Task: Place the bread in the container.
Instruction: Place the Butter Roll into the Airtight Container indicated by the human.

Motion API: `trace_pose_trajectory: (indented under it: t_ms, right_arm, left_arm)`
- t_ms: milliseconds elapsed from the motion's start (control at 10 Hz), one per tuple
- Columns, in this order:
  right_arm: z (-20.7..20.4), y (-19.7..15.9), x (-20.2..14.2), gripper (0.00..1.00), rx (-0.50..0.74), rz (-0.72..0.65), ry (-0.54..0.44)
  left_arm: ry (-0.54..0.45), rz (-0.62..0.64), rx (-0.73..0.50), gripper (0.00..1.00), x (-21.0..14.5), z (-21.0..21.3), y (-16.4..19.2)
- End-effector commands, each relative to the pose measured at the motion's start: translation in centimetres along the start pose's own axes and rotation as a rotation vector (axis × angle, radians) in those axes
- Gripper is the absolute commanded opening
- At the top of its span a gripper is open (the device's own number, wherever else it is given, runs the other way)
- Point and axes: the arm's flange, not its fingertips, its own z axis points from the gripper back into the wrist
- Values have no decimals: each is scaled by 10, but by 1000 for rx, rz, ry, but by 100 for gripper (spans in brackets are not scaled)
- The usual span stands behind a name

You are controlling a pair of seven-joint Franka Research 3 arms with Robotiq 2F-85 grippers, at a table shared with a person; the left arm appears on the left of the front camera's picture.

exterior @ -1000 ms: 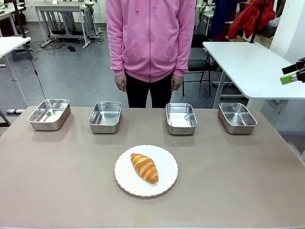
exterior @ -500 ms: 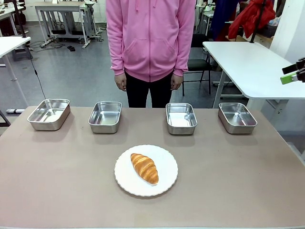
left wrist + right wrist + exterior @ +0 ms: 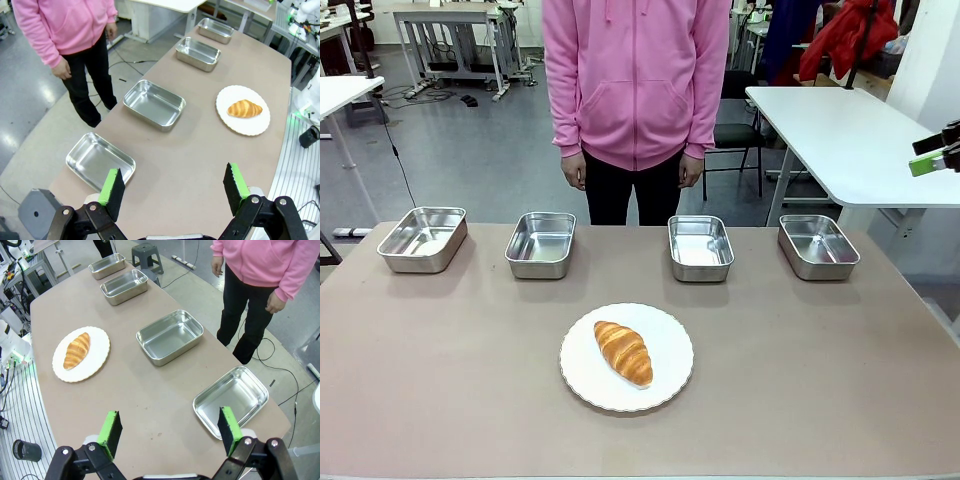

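Note:
A golden-brown croissant (image 3: pixel 623 352) lies on a round white plate (image 3: pixel 672 382) at the middle front of the table. Along the far edge stand several alike steel pans, all empty: far left (image 3: pixel 423 238), left of centre (image 3: pixel 541 243), right of centre (image 3: pixel 700 247), far right (image 3: pixel 817 246). My left gripper (image 3: pixel 172 187) is open high above the table's left end, over the nearest pan (image 3: pixel 100 159), far from the croissant (image 3: pixel 244 108). My right gripper (image 3: pixel 170 427) is open high above the right end, near the closest pan (image 3: pixel 231 399); the croissant (image 3: pixel 77 350) lies far off. It also shows at the front view's right edge (image 3: pixel 932 153).
A person in a pink hoodie (image 3: pixel 636 80) stands at the far side, both hands hanging down, off the table. A white table (image 3: pixel 840 130) stands behind at the right. Bare brown tabletop (image 3: pixel 800 380) surrounds the plate.

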Motion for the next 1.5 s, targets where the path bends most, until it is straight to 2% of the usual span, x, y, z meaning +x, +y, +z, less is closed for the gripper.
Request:
trace_pose_trajectory:
  t_ms: [0,1400]
  right_arm:
    - [0,1,2,100,2,5,-5]
    - [0,1,2,100,2,5,-5]
  left_arm:
    - [-3,-2,0,100,0,1,-1]
    - [-3,-2,0,100,0,1,-1]
